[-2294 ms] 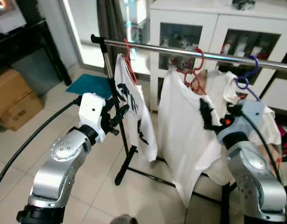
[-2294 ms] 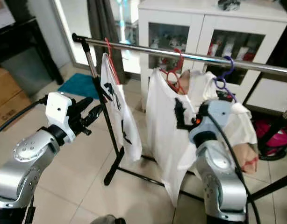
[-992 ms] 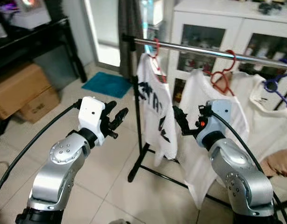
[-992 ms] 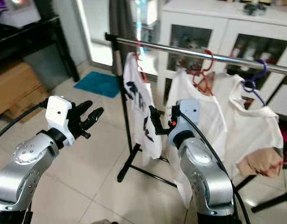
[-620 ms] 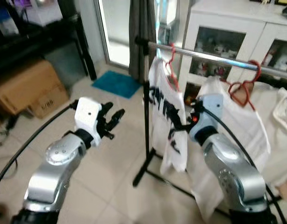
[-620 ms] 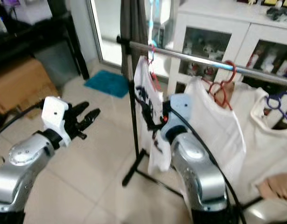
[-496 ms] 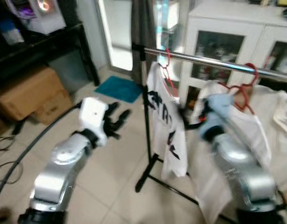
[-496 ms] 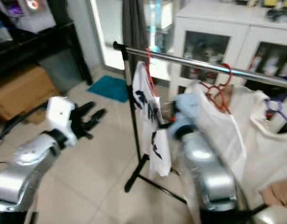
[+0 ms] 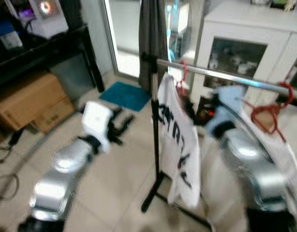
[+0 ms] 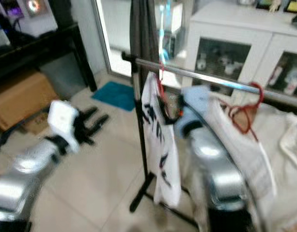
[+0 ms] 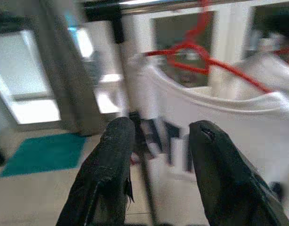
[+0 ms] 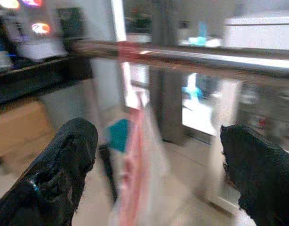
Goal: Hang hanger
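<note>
Right, nearest the camera, two silver arms reach forward, both blurred. The left gripper sits left of centre in the head view, high over the tiled floor, its black fingers spread apart and empty. The right gripper is up at centre, close to the rail; its wrist view shows the two fingers parted wide with nothing between them.

Next back, the clothes rack: a black upright post carries a chrome rail running off to the right. On it, one red hanger near the post carries a white T-shirt with black lettering, too smeared to read. A second red hanger hangs further right on the rail, with pale cloth below it. So two red hangers counted, both on the rail.

Further off, at the left edge, two cardboard boxes stand beside a black table; any printing on them is unreadable. One teal mat lies on the floor before a bright doorway. At upper right stands a white cabinet with glass doors.
</note>
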{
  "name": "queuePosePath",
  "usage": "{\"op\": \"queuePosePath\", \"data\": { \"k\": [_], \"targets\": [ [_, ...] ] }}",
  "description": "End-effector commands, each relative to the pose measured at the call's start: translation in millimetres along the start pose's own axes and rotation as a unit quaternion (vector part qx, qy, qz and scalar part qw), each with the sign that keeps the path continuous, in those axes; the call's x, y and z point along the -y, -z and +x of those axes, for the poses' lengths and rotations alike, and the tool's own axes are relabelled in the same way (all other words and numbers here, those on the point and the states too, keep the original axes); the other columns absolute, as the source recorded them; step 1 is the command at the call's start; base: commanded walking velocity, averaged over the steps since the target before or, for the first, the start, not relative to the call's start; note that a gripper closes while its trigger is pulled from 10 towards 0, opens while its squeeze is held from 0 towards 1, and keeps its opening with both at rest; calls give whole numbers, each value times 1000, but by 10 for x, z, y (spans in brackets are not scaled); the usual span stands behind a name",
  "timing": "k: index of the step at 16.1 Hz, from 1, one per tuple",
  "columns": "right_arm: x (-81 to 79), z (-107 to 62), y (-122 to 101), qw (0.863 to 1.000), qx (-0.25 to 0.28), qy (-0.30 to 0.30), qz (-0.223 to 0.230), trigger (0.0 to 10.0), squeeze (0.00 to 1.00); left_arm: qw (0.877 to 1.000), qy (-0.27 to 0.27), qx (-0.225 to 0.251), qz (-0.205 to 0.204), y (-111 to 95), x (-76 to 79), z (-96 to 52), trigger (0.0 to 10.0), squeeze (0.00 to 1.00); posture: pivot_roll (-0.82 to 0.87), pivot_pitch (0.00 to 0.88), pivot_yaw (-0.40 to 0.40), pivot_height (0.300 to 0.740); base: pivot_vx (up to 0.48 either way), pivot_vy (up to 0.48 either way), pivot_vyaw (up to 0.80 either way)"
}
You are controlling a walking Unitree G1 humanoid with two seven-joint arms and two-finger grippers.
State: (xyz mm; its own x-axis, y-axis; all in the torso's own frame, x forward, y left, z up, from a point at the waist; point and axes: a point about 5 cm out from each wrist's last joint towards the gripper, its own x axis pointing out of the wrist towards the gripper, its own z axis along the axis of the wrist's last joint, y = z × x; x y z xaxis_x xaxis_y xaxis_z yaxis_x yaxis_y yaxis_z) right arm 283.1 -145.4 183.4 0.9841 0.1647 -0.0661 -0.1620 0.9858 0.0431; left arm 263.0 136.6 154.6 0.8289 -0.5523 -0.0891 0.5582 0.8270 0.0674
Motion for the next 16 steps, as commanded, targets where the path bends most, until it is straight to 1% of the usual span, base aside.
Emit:
{"op": "queuePosePath", "data": {
  "k": [1,2,4,6,7,8,9,10,14,15,16],
  "targets": [
    [-96,40,-50,1000,-5,-26,6,10000,1000,1000,-1,-19,13,36,-44,-55,10000,0,-41,0,61,740,0,0,0],
    [-95,66,-40,999,-16,-33,5,10000,1000,999,8,-30,18,82,-18,-64,10000,0,-42,0,63,740,0,0,0],
    [-97,119,-24,998,-29,-44,18,10000,1000,998,22,-46,20,137,-5,-75,10000,0,-46,0,65,740,0,0,0],
    [-95,217,-3,997,-47,-57,30,10000,1000,994,61,-78,35,226,2,-132,10000,0,-45,0,67,740,0,0,0],
    [-71,315,-16,997,-54,-49,23,10000,1000,992,79,-94,41,267,-16,-179,10000,0,-46,0,68,740,0,0,0],
    [-38,406,-39,997,-61,-37,12,10000,737,989,89,-105,48,292,-37,-212,10000,0,-44,0,66,740,0,0,0],
    [-26,432,-47,997,-63,-32,7,10000,737,989,91,-108,50,298,-43,-220,10000,0,-41,0,64,740,0,0,0],
    [78,561,-112,998,-65,4,-11,10000,0,988,94,-112,55,299,-65,-245,10000,0,-36,0,61,740,0,0,0],
    [200,655,-162,996,-82,25,-28,10000,0,985,110,-116,57,309,-40,-265,10000,0,-37,0,59,740,0,0,0],
    [229,667,-150,995,-91,28,-29,10000,0,985,113,-116,58,310,-35,-265,10000,0,-39,0,59,740,0,0,0],
    [260,673,-115,994,-102,29,-20,10000,0,985,115,-115,58,309,-31,-259,10000,0,-40,0,59,740,0,0,0]
  ]
}}
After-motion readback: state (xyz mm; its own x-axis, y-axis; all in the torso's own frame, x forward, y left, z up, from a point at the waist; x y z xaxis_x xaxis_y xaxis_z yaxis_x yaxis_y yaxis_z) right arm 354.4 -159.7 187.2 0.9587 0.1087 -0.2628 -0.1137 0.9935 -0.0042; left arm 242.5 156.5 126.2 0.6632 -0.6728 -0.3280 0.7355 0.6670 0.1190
